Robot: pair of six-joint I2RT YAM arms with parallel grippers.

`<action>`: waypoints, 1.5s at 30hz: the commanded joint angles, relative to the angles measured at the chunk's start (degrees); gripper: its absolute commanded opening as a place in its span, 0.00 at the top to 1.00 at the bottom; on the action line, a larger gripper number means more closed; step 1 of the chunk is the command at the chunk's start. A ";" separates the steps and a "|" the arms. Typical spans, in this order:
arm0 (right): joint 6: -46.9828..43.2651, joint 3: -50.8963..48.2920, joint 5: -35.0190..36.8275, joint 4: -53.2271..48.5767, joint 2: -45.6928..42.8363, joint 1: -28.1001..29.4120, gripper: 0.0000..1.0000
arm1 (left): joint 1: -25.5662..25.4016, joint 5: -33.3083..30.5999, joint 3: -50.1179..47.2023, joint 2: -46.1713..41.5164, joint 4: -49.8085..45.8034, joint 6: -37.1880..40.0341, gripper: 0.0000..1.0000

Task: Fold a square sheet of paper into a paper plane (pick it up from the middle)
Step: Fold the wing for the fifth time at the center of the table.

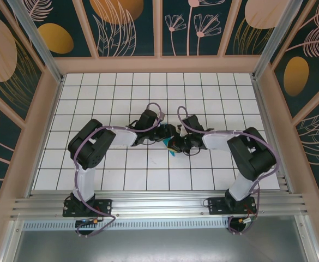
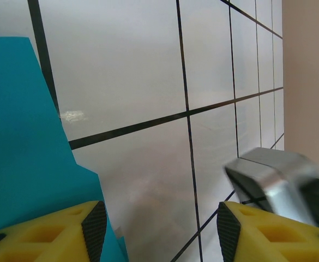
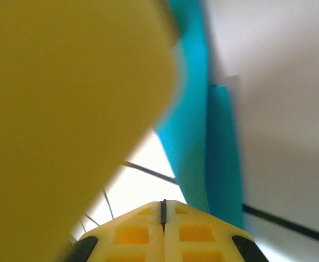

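The teal-blue sheet of paper (image 1: pixel 172 150) lies folded on the white tiles between the two arms, mostly covered by them. In the left wrist view the paper (image 2: pixel 23 142) lies flat at the left, with stepped folded edges. My left gripper (image 2: pixel 156 218) stands open over bare tile, its left finger (image 2: pixel 50 229) above the paper's edge. My right gripper (image 3: pixel 163 204) is shut with nothing visible between its pads. A raised fold of the paper (image 3: pixel 203 142) stands just beyond its tip to the right. From above, the left gripper (image 1: pixel 163 135) and right gripper (image 1: pixel 180 145) almost touch.
A blurred yellow finger (image 3: pixel 66 109) of the left gripper crowds the right wrist view, and the right gripper's grey body (image 2: pixel 274 183) sits close on the left gripper's right. The tiled table (image 1: pixel 121 93) is boxed in by wooden rails and patterned walls (image 1: pixel 159 27).
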 commanded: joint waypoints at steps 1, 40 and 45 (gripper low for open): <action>1.20 -1.89 1.93 1.60 3.02 -0.61 1.00 | 0.26 -2.18 -0.64 3.72 -6.35 1.90 0.41; 4.00 -6.46 -3.66 9.66 -8.16 -2.19 1.00 | 0.24 -1.89 -0.56 3.83 -6.87 1.98 0.41; 6.30 -6.64 -3.39 13.90 -5.05 -1.93 1.00 | 0.26 -1.80 -0.34 3.72 -7.15 2.20 0.41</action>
